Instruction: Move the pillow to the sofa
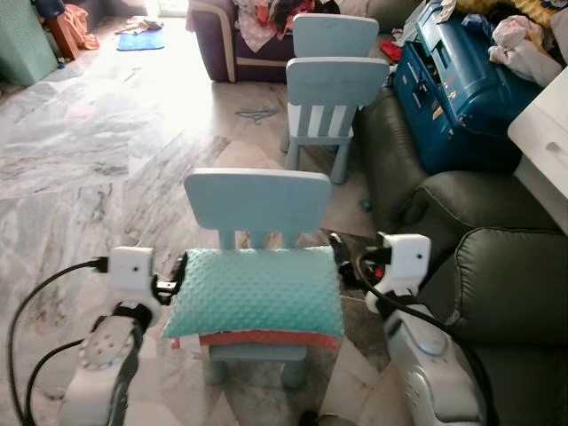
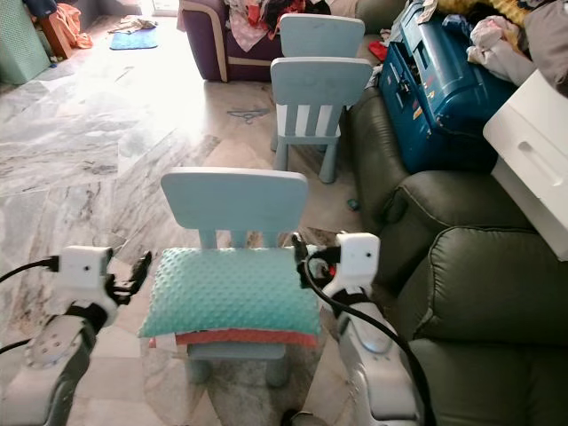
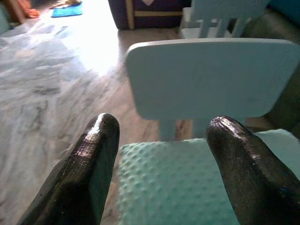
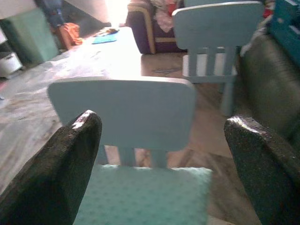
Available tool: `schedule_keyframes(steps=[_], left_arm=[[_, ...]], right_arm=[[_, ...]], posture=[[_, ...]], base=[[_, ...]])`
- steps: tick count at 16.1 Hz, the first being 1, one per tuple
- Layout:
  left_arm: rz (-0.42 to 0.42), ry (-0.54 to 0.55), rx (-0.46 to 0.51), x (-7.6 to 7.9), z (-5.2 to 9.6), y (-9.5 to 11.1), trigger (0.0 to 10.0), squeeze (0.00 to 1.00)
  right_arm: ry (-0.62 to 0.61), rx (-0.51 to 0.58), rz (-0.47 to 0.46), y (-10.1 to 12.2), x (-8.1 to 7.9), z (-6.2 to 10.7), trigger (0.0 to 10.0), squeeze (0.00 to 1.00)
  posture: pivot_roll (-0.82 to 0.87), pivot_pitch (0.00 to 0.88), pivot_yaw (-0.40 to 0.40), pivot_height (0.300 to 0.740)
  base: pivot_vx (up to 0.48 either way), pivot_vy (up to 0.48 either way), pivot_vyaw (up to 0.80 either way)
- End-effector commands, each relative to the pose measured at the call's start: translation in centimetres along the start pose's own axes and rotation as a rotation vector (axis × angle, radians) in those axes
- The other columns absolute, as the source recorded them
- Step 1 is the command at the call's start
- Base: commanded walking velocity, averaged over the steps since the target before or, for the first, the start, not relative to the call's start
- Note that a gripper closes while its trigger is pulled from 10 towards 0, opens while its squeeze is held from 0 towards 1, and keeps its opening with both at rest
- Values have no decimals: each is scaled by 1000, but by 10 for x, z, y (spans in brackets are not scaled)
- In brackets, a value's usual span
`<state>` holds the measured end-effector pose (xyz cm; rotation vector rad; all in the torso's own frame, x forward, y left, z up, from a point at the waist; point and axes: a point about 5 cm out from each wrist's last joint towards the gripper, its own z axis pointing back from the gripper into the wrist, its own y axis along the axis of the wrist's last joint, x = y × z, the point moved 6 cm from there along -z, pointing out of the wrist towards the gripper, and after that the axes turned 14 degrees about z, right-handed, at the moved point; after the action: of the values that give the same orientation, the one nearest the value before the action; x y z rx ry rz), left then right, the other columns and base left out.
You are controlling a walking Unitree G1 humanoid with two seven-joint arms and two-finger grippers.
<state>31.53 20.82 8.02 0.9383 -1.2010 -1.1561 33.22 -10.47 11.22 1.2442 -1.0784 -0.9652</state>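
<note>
A teal dotted pillow (image 1: 256, 291) with a red underside lies on the seat of a small pale blue chair (image 1: 257, 197) right in front of me. My left gripper (image 1: 176, 277) is at the pillow's left edge, open, with its fingers (image 3: 89, 164) above the pillow's corner (image 3: 178, 183). At the pillow's right edge my right gripper (image 1: 344, 257) is also open, its fingers (image 4: 61, 164) spread wide above the pillow (image 4: 145, 194). A dark green sofa (image 1: 497, 266) stands to my right.
Two more pale blue chairs (image 1: 328, 89) stand farther ahead. A blue case (image 1: 453, 80) rests on the sofa's far end, and a white drawer unit (image 1: 546, 133) is at the right. A purple sofa (image 1: 231, 35) piled with clothes stands at the back. Marble floor (image 1: 80, 177) lies to the left.
</note>
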Motion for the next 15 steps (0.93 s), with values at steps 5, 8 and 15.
schedule_keyframes(steps=[5,8,15], left_arm=[[8,4,-26,2,4,-8,10000,0],[36,-14,-12,13,-3,-6,10000,0],[85,-3,13,18,-2,-6,10000,0]], right_arm=[[-6,3,10,1,6,2,10000,0],[-22,-10,32,0,16,8,10000,0],[-14,-23,37,-1,18,13,10000,0]], posture=[[-17,147,-27,740],[-42,156,-38,740],[-53,162,-51,740]], base=[[0,0,0],[0,0,0],[0,0,0]])
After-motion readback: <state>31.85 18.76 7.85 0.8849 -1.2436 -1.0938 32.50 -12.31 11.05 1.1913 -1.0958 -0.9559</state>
